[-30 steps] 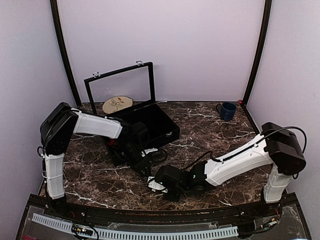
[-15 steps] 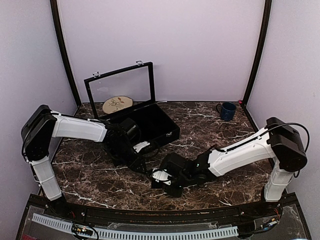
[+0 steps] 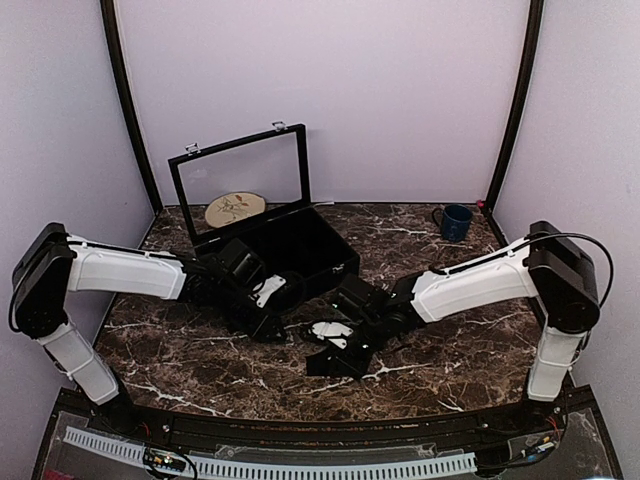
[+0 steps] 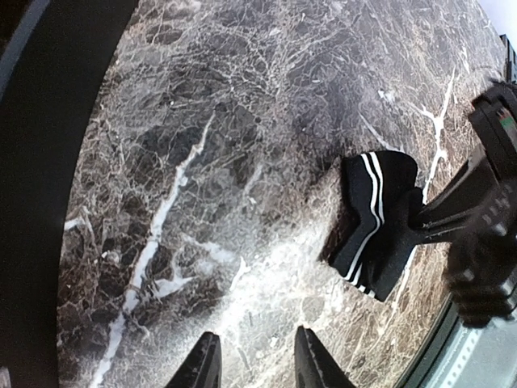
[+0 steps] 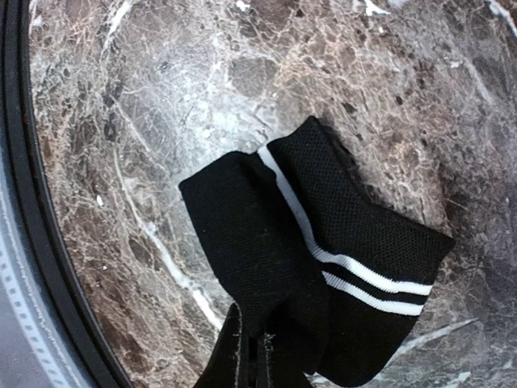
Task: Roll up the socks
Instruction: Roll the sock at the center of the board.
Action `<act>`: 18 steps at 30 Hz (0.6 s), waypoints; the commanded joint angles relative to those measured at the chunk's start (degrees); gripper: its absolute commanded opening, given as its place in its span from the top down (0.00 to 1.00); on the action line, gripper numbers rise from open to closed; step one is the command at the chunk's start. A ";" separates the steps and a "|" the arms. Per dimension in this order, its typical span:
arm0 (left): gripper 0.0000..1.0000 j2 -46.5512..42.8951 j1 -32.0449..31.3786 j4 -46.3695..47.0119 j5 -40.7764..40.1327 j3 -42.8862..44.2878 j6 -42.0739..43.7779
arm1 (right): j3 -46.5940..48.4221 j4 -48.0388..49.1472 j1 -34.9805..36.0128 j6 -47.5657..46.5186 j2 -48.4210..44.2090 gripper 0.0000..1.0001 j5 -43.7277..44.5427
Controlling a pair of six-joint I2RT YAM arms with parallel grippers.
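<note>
Moved farther from the near edge, right claw (image 5: 250,343) clamps the black sock (image 5: 323,242); left claw (image 4: 252,356) hangs part-open and empty over the tabletop (image 4: 202,162), beside the open black case (image 3: 343,264), whose contents are too dark to make out.

Black sock (image 5: 347,218): short ankle type, fine knit, two thin white stripes across one end. Folded over on itself, one plain flap lapping striped part, loose and creased, not rolled into bundle. Sits at marble table (image 5: 161,97) surface near front edge. One edge pinched between closed fingers of right gripper (image 5: 250,352). Cannot tell whether rest lies flat or is slightly lifted.
</note>
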 commanded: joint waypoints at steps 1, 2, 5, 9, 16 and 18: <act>0.66 -4.74 -2.10 5.22 -4.99 -3.36 -0.58 | 3.12 -4.91 -2.19 2.13 2.33 1.00 -8.89; 0.66 -5.46 -2.71 6.36 -5.75 -4.09 -0.51 | 4.62 -5.39 -2.72 2.63 2.80 1.00 -10.65; 0.65 -7.20 -5.06 9.22 -7.89 -6.01 0.09 | 6.71 -7.07 -4.29 3.88 4.41 1.00 -14.55; 0.63 -8.73 -8.71 12.84 -9.50 -7.81 2.46 | 7.02 -6.81 -6.51 6.51 5.62 1.00 -19.68; 0.59 -11.21 -14.24 18.31 -10.40 -11.94 9.29 | 6.87 -6.67 -9.94 9.06 7.58 1.00 -25.17; 0.59 -12.04 -15.39 19.78 -9.84 -13.15 11.53 | 7.11 -6.98 -10.33 9.22 8.20 1.00 -25.85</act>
